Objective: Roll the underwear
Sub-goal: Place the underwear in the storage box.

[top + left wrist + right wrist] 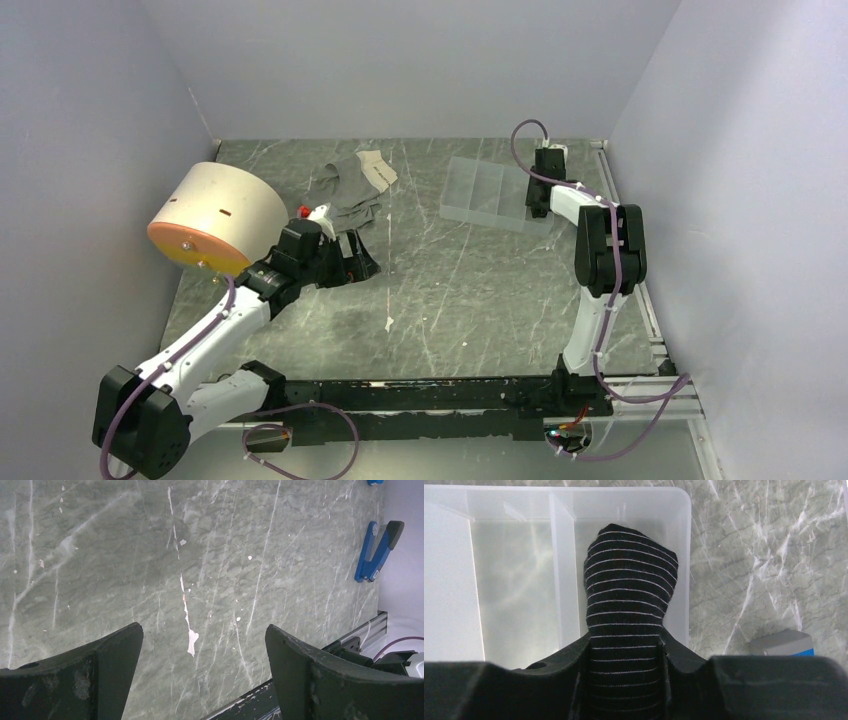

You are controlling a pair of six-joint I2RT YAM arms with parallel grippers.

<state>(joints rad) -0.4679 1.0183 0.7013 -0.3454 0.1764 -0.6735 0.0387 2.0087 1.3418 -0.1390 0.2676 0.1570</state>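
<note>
Black striped roll [631,595]: a dark garment with thin white stripes, bundled tight. It stands in the end compartment of the clear tray, on the side nearest the right wall.
Right fingers [559,662]: opening around the near end of the black striped roll, one finger on each side, with the free end pointing away from the wrist.
Clear tray [470,190]: a see-through box split by dividers, lying at the back right of the counter. The compartments beside the roll show only the marble through their floor.
Grey underwear [345,185]: a loose, crumpled pile at the back of the counter, left of centre and well apart from the tray.
Writing: a pale band on the pile carries a dark mark — too small to read.
Left fingers [115,655]: spread wide with nothing between them. They are held high over bare counter just on the near side of the grey pile.
Counter [460,290]: grey-green marble pattern with white veins and a few pale chips.
Round drum [215,210]: beige with an orange face — tipped on its side against the left wall, next to the left arm.
Blue tool [372,552]: a hinged blue piece with a dark tip, lying near the counter's edge in the left wrist view.
</note>
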